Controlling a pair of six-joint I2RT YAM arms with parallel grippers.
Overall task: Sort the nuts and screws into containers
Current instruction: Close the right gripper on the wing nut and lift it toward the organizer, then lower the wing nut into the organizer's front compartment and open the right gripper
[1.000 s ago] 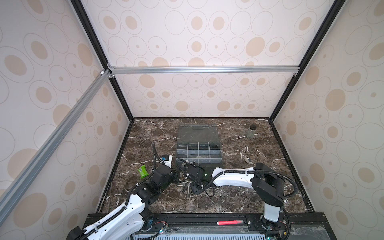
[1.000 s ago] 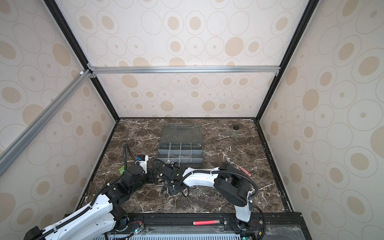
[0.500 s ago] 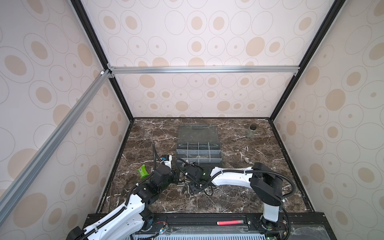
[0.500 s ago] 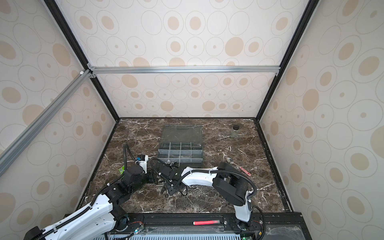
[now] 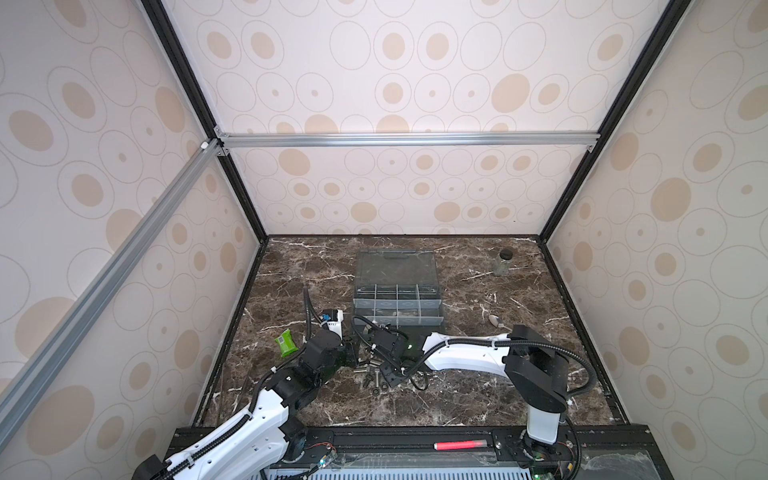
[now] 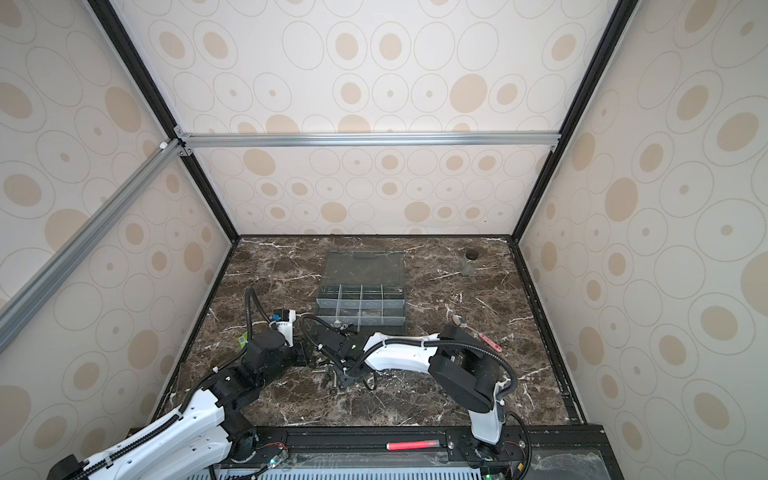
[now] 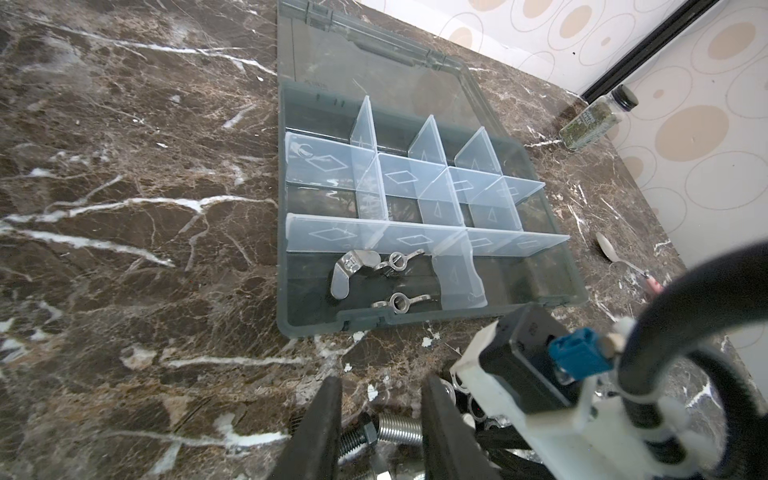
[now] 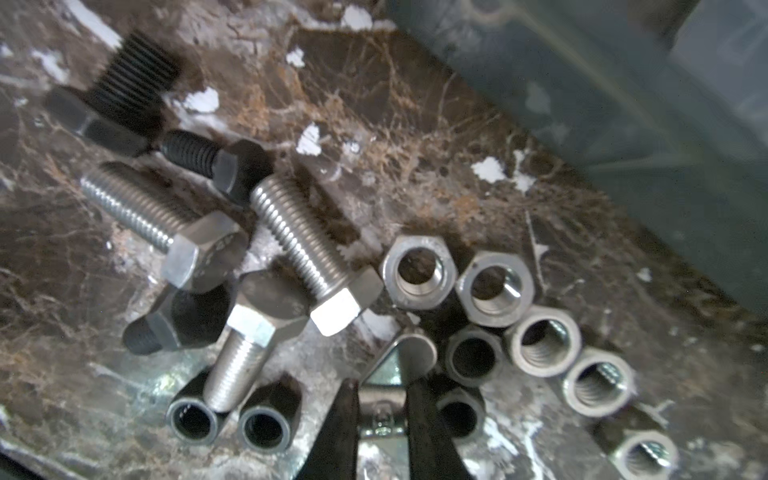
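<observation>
In the right wrist view, silver and black screws (image 8: 307, 249) lie heaped next to a row of silver hex nuts (image 8: 494, 289). My right gripper (image 8: 380, 399) is shut on a silver wing nut (image 8: 411, 353) at the edge of this heap, low over the table. In both top views it sits over the pile (image 5: 372, 374) in front of the containers (image 5: 399, 322), a grey compartment box with its lid folded back. My left gripper (image 7: 380, 415) stands partly open at the pile's left side, with screw shafts (image 7: 399, 428) lying between its fingers. Three wing nuts (image 7: 351, 274) lie in a near compartment (image 7: 282, 266).
A small glass jar (image 5: 501, 264) with a black lid stands at the back right. A spoon (image 5: 494, 320) lies to the right of the box. A green packet (image 5: 286, 343) lies to the left of my left arm. The cage walls enclose the marble table.
My right gripper has closed on the wing nut and edged slightly left. The left arm and its jaws have stayed as they were.
</observation>
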